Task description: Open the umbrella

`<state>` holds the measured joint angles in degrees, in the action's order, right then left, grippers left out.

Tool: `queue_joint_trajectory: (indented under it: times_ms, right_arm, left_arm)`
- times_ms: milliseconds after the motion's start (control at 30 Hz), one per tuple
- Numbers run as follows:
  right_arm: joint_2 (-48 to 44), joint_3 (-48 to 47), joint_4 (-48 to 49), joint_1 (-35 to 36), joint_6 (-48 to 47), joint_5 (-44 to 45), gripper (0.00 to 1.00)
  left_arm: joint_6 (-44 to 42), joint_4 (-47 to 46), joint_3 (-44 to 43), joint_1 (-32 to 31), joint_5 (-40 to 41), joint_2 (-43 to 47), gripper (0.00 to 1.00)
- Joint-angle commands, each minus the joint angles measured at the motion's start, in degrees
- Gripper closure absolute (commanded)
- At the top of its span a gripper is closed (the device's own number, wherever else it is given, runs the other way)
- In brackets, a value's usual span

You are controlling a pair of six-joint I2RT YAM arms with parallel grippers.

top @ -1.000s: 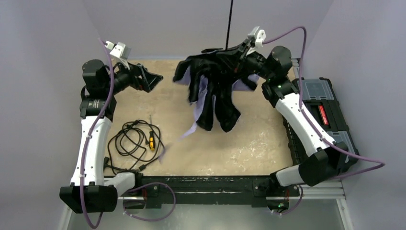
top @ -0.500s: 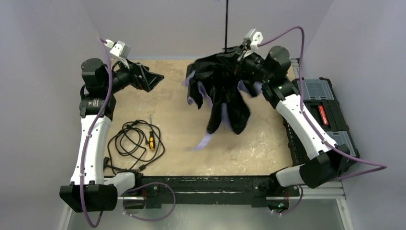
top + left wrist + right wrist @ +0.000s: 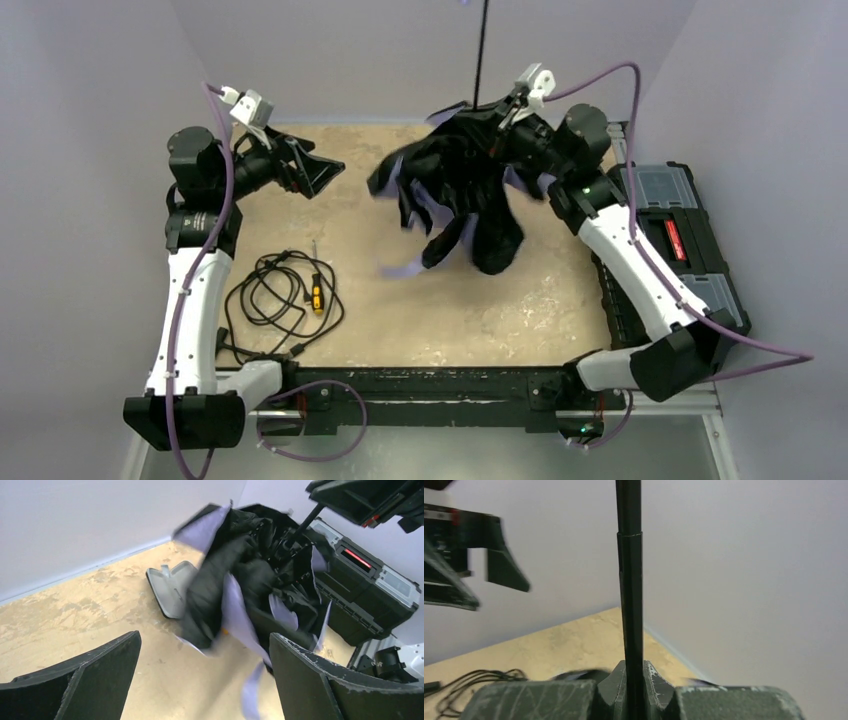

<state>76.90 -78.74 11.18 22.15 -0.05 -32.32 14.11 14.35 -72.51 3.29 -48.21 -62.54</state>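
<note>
The umbrella hangs upside down at the back middle, its limp black canopy with lavender flaps drooping over the table. Its thin black shaft rises out of the top of the view. My right gripper is shut on the shaft, which stands between its jaws in the right wrist view. My left gripper is open and empty, left of the canopy and apart from it. In the left wrist view the canopy fills the space ahead between the open fingers. The handle is out of view.
A coiled black cable with a small orange-and-black tool lies front left. A black toolbox sits off the table's right edge. A grey open case lies under the canopy. Lavender walls close in the back and sides.
The canopy has swung and spread leftward, its flaps fluttering. My right gripper has stayed in place on the shaft. My left gripper has stayed about where it was, open.
</note>
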Motion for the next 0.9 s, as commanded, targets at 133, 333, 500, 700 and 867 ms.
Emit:
queue_joint_trajectory:
  times_ms: [133, 333, 500, 700, 867]
  right_arm:
    - [-6.63, 2.15, 4.12, 13.06, 3.31, 1.04, 1.0]
    - [-4.76, 0.76, 9.3, 7.13, 10.4, -4.73, 1.0]
    - [-6.94, 3.8, 10.6, 11.7, 11.91, -4.22, 1.0]
    - [-8.12, 4.7, 10.7, 13.21, 12.31, -3.22, 1.0]
    - [-9.01, 5.74, 10.83, 14.68, 10.56, -3.37, 1.0]
  left_arm:
    - [-12.27, 1.81, 1.78, -7.84, -1.99, 4.35, 0.0]
    - [-25.08, 1.47, 3.07, -15.75, -4.34, 7.01, 0.06]
    - [-34.49, 2.53, 0.76, -23.91, -3.84, 4.55, 0.18]
    - [-42.64, 4.6, -2.36, -32.17, -1.51, -0.35, 0.51]
    - [-43.71, 8.5, -5.77, -34.44, -0.96, -4.16, 0.64]
